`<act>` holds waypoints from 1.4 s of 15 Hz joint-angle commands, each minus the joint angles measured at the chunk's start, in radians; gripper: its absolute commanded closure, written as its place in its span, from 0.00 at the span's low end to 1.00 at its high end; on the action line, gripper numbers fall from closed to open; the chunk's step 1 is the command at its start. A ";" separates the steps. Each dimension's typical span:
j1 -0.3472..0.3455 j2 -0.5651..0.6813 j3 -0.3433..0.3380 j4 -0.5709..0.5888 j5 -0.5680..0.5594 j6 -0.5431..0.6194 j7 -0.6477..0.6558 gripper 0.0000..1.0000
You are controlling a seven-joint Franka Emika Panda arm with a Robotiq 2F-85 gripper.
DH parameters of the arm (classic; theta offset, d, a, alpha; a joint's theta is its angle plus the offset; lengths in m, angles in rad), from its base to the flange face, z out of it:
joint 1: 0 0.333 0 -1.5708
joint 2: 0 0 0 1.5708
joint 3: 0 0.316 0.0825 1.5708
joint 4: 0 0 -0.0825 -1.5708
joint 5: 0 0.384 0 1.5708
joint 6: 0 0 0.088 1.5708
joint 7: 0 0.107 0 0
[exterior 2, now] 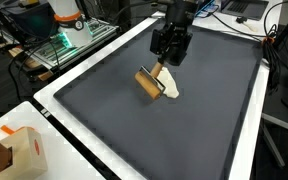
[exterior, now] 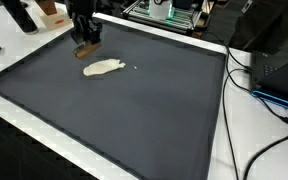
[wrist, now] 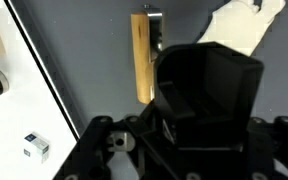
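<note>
A short wooden roller [exterior 2: 147,82] with a small metal part on one side is held up above the dark grey mat [exterior 2: 104,110]. On the mat is a flattened piece of white dough [exterior 2: 170,90]. My gripper [exterior 2: 163,63] holds the roller by its handle, and its fingers are wide apart around it. In the wrist view the wooden roller [wrist: 141,55] runs lengthwise just left of the black fingers [wrist: 199,75], with the white dough [wrist: 242,28] at the top right. In an exterior view the gripper [exterior: 85,40] holds up the roller [exterior: 88,47], the dough [exterior: 104,68] in front of it.
The mat is bordered by a white table edge [exterior 2: 54,110]. A cardboard box [exterior 2: 19,150] sits at one corner. Cables [exterior: 259,85] and dark equipment lie along one side. A small white cube [wrist: 36,147] rests on the white surface beside the mat.
</note>
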 commanded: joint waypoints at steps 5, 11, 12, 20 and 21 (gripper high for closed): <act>-0.068 -0.091 0.030 -0.041 0.189 0.045 -0.274 0.77; -0.129 -0.136 0.052 -0.039 0.389 0.023 -0.506 0.77; -0.139 -0.143 0.056 -0.039 0.423 0.020 -0.547 0.77; -0.183 -0.181 0.067 -0.039 0.583 0.002 -0.786 0.77; -0.185 -0.183 0.067 -0.039 0.594 0.000 -0.805 0.77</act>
